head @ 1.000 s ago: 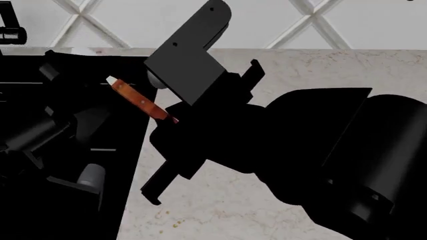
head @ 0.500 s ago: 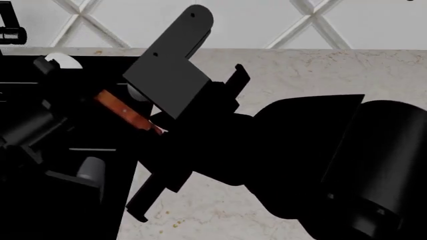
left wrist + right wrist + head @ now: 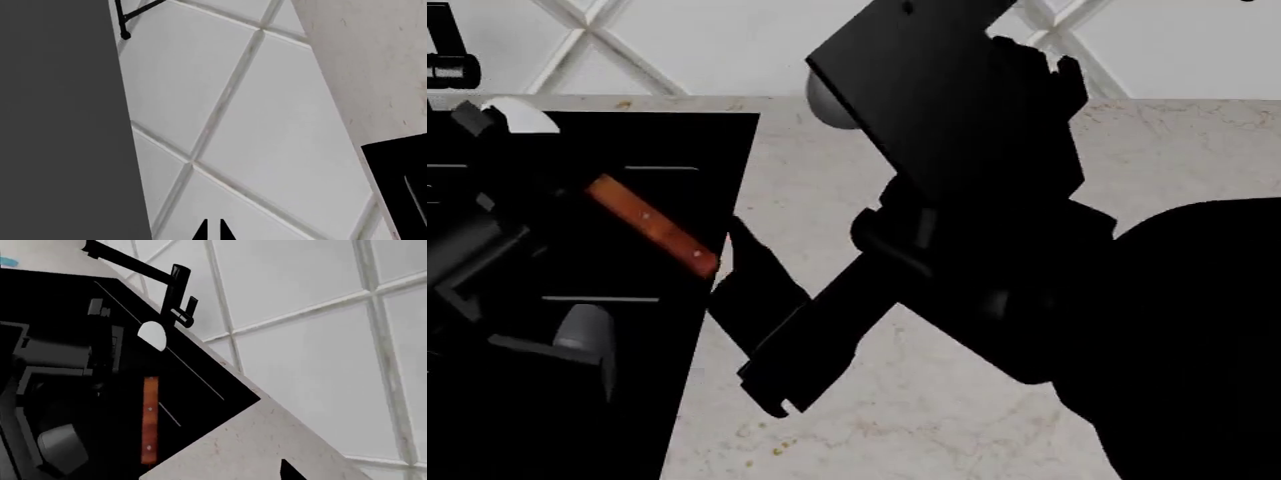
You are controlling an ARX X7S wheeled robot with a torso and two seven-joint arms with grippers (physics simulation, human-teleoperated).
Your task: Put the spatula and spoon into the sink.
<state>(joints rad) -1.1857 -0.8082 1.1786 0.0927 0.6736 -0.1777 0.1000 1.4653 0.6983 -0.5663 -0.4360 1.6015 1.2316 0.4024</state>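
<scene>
With its jaws apart and empty, the right gripper (image 3: 747, 330) hangs at four o'clock of the red-brown-handled, white-headed spoon (image 3: 647, 225) — held up above the rectangular black sink (image 3: 601, 150); left jaws unclear.

The black rectangular sink (image 3: 714, 135) runs off the head view's left edge. A dark arm covers part of the wooden-handled, white-headed spoon (image 3: 647, 228). Only black gripper fingertips (image 3: 212, 231) show, cropped.
</scene>
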